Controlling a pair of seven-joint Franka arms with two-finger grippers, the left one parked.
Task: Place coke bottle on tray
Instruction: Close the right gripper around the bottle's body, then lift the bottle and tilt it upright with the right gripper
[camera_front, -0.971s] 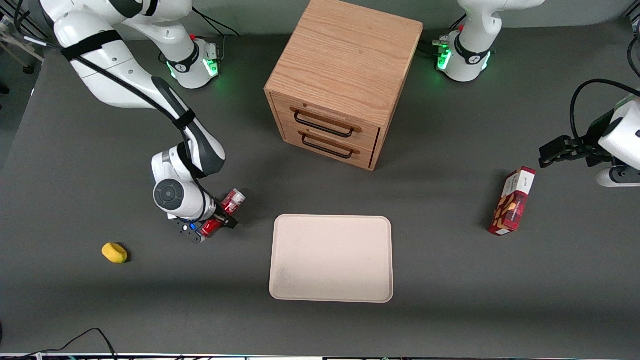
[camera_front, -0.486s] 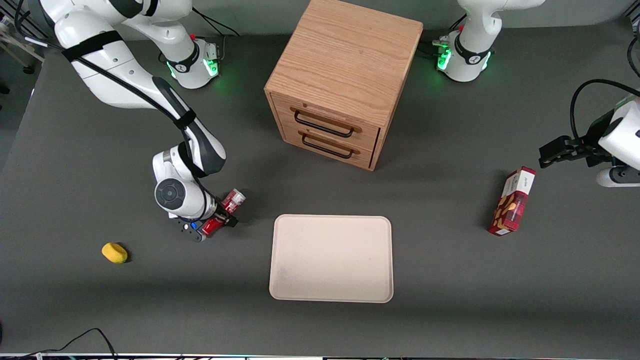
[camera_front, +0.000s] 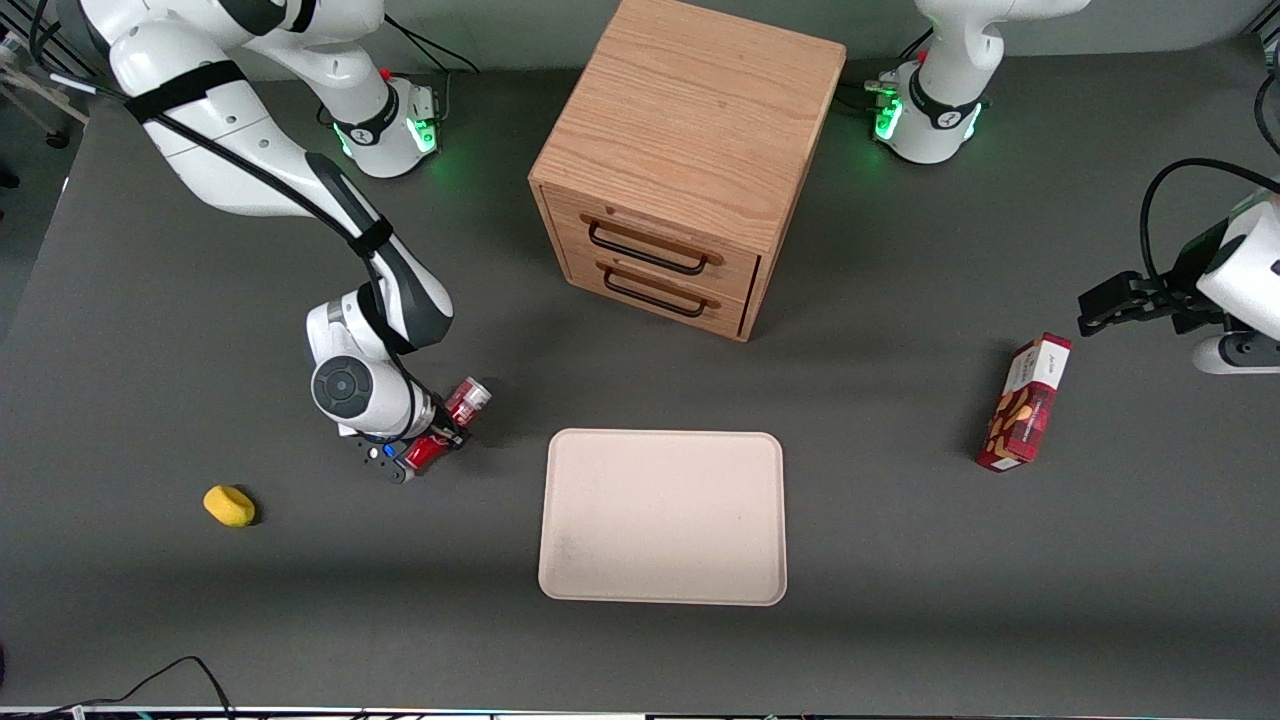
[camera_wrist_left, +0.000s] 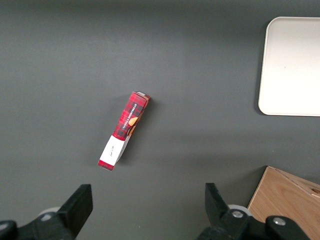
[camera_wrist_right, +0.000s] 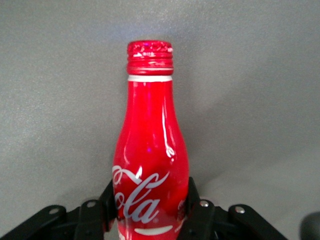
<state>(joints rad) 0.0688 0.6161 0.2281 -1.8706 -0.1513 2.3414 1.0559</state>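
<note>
The coke bottle (camera_front: 448, 425) is a slim red bottle with a white script logo and a red cap. It sits tilted in my right gripper (camera_front: 438, 437), beside the tray toward the working arm's end of the table. In the right wrist view the bottle (camera_wrist_right: 150, 165) fills the middle, and both black fingers (camera_wrist_right: 111, 202) press against its lower body. The gripper (camera_wrist_right: 150, 205) is shut on it. The tray (camera_front: 662, 516) is a large flat beige rectangle with a low rim, nearer the front camera than the drawer cabinet. Its corner shows in the left wrist view (camera_wrist_left: 292, 65).
A wooden cabinet (camera_front: 690, 160) with two drawers stands farther from the camera than the tray. A yellow object (camera_front: 229, 505) lies toward the working arm's end. A red snack box (camera_front: 1025, 402) lies toward the parked arm's end and shows in the left wrist view (camera_wrist_left: 123, 130).
The gripper has closed on the bottle. Nothing else has moved.
</note>
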